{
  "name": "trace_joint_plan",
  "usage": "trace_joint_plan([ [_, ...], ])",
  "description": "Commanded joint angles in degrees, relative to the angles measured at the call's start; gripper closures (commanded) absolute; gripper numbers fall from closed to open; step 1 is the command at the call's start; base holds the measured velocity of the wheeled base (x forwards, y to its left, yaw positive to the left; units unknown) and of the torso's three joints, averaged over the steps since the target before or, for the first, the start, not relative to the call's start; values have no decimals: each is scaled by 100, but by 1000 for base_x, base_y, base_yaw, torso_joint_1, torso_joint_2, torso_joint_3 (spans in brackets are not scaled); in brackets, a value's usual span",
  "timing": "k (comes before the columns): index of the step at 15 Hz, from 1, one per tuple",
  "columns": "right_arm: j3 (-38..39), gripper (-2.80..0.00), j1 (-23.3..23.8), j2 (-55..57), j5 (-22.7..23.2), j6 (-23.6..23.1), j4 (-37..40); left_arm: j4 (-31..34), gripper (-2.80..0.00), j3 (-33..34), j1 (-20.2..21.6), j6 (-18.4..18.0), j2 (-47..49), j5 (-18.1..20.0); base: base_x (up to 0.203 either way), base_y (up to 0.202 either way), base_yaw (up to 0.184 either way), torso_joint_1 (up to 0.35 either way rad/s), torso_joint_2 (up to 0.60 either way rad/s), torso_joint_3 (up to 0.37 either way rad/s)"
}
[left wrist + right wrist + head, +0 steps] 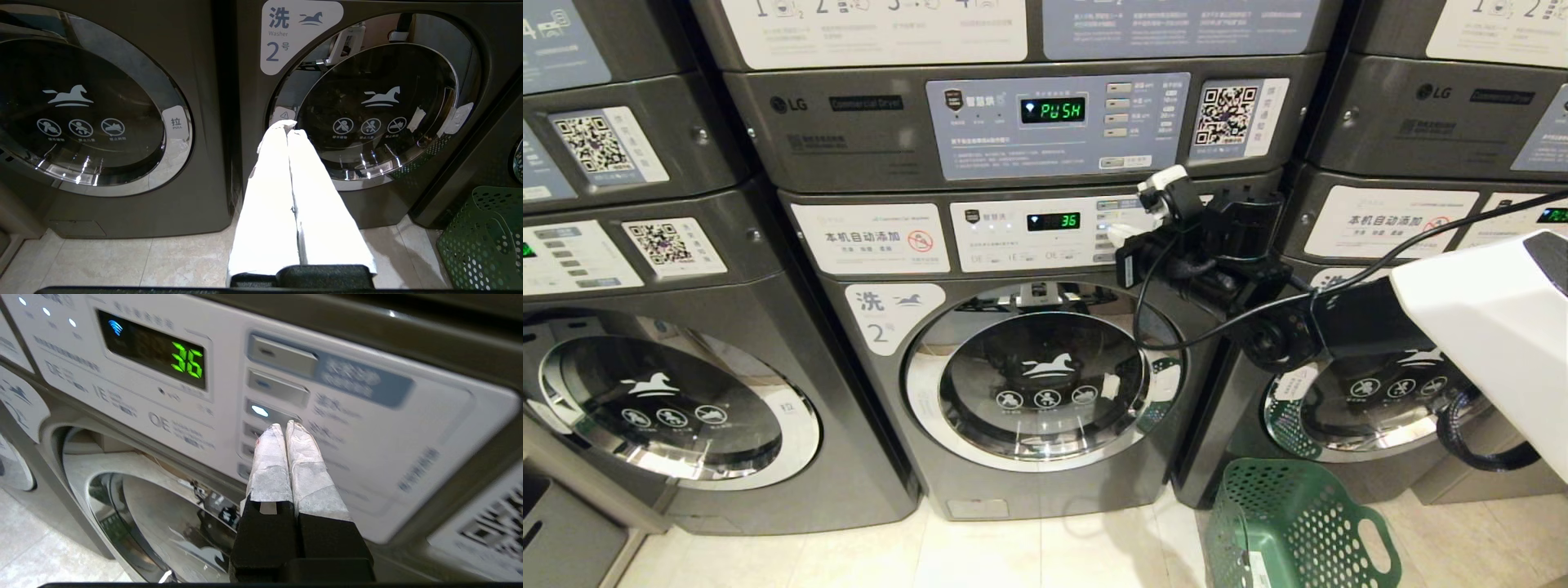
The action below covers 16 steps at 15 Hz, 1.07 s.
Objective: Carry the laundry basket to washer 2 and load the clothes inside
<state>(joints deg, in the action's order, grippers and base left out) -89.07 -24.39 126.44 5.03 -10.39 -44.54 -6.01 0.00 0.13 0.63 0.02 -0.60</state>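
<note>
Right gripper (284, 426) pinched together, tips at lit button (269, 412) on washer 2 (1045, 384) panel; display reads 36. Door closed. Basket (1290, 523) on floor, right of washer. Left gripper (287, 126) closed, low before door.

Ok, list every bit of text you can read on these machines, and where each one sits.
"PUSH": green display on the dryer above.
"36": green display of washer 2.
"LG": dryer front.
"洗 Washer 2号": white label by washer 2's door.
"拉 PULL": tab on the neighbouring washer's door.
"本机自动添加": sticker on washer 2's panel.
Button captions, QR stickers and top instruction panels: too small or blurred.
</note>
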Motion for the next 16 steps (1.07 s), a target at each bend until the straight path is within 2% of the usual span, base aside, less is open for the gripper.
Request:
trace_joint_plan([
  [1, 428, 0, -8, -302, 40, 0, -28, -5, 0, 229, 4, 4, -2, -2, 0, 0, 0, 0, 0, 0],
  [7, 1510, 0, -148, -690, 96, 19, -208, -5, 0, 229, -1, 8, -2, -2, 0, 0, 0, 0, 0, 0],
  [16, 1507, 0, -228, -252, 77, -25, -678, -5, 0, 229, 4, 8, -2, -2, 0, 0, 0, 0, 0, 0],
])
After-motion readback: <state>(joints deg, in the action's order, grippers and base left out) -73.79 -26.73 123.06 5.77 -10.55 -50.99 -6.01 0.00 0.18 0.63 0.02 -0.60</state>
